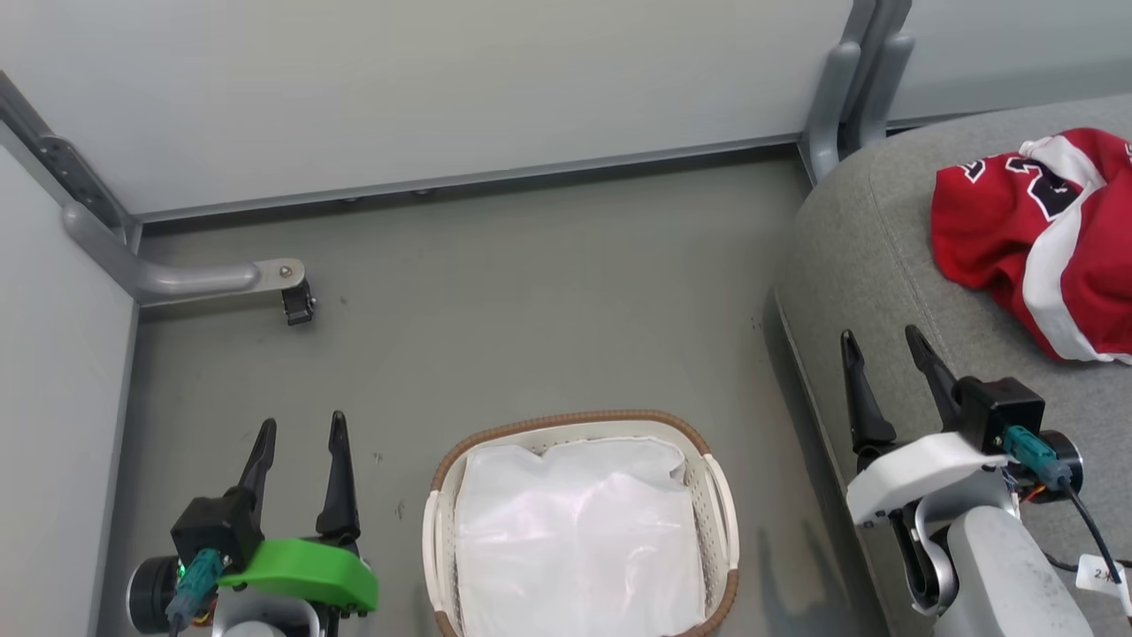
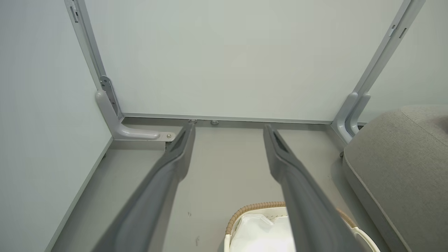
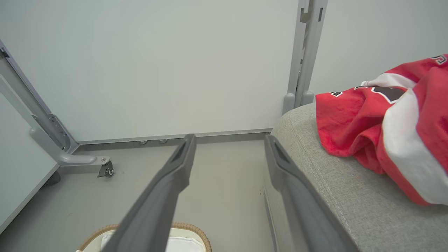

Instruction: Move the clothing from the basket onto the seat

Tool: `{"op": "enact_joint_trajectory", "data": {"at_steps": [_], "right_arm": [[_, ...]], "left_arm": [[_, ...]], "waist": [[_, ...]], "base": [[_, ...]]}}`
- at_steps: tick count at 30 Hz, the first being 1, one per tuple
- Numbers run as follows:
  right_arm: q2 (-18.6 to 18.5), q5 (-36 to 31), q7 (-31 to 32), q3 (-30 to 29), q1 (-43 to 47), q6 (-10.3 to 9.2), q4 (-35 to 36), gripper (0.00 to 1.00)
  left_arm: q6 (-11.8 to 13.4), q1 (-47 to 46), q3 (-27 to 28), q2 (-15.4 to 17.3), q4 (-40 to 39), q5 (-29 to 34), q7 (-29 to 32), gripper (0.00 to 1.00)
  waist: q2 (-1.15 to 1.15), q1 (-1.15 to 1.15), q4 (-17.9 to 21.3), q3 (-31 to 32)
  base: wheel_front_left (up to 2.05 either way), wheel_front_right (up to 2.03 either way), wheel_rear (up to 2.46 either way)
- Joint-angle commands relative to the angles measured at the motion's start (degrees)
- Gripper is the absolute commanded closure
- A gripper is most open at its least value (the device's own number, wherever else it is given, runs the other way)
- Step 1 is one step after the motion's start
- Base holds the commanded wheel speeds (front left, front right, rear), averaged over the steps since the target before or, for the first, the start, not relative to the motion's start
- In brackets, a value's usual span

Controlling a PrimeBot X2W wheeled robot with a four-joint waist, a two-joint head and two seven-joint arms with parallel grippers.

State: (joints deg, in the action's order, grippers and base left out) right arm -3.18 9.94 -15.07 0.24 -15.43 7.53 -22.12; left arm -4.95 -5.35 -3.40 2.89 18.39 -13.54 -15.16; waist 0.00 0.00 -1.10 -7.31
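Ahead-right of the right hand (image 1: pixel 880 333), fingers spread and empty, clothing (image 1: pixel 1035 239) lies bunched on the seat (image 1: pixel 867 265), while the left hand (image 1: pixel 302 418), likewise spread and empty, hovers beside the basket (image 1: pixel 566 420) holding just its liner (image 1: pixel 575 531), so both look parked, transfer done.

Left tool (image 1: pixel 299 426) open, empty; right tool (image 1: pixel 882 341) open, empty.

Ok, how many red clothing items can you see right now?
1 red clothing bundle, lying on the seat; folds may hide a second. The basket holds a white liner.
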Motion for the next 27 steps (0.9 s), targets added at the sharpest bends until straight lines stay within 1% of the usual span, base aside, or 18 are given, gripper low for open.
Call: {"op": "enact_joint_trajectory", "data": {"at_steps": [1, 9, 12, 19, 20, 24, 27], "right_arm": [[-0.12, -0.57, -0.11, -0.19, 1.37, -0.08, -0.02, 0.0], [0.15, -0.44, -0.1, 0.08, 4.34, -0.08, -0.65, 0.0], [0.12, 0.61, -0.11, 0.31, 5.63, -0.08, -0.54, 0.0], [0.11, 1.65, -0.11, 0.72, 8.54, -0.08, 0.17, 0.0], [0.34, 1.4, 0.0, 0.75, 8.14, 0.0, 0.01, 1.0], [0.77, 1.45, 0.15, 0.76, 9.06, 0.0, -1.69, 1.0], [0.79, 4.51, 1.25, 0.18, 8.87, 0.0, -1.78, 1.0]], "left_arm": [[0.3, 1.33, 0.52, 0.05, -0.07, -0.15, 0.03, 0.0], [0.41, 4.26, 1.19, 0.04, 0.82, -0.43, 0.03, 0.0], [0.3, 5.18, 1.45, 0.04, 1.2, -0.49, 0.03, 0.0], [-0.05, 6.68, 2.01, 0.05, 0.85, -1.07, 0.03, 0.0], [-0.08, 6.18, 1.76, -0.01, 0.9, -1.06, 0.0, 1.0], [-0.08, 6.26, 1.56, -0.24, 2.73, -1.1, 0.06, 1.0], [-0.18, 5.72, 2.12, -0.24, 2.93, -4.06, 1.12, 1.0]], "waist": [[0.0, 0.0, -0.69, 1.42], [0.0, 0.0, -1.32, 4.1], [0.0, 0.0, -1.55, 4.93], [0.0, 0.0, -1.87, 5.45], [0.0, 0.0, -1.87, 5.46], [0.0, 0.0, -1.86, 5.47], [0.0, 0.0, -1.8, 5.51]], "base": [[0.0, 0.0, 0.0], [0.0, 0.0, 0.0], [0.0, 0.0, 0.0], [0.0, 0.0, 0.0], [0.0, 0.0, 0.0], [0.0, 0.0, 0.0], [0.0, 0.0, 0.0]]}}
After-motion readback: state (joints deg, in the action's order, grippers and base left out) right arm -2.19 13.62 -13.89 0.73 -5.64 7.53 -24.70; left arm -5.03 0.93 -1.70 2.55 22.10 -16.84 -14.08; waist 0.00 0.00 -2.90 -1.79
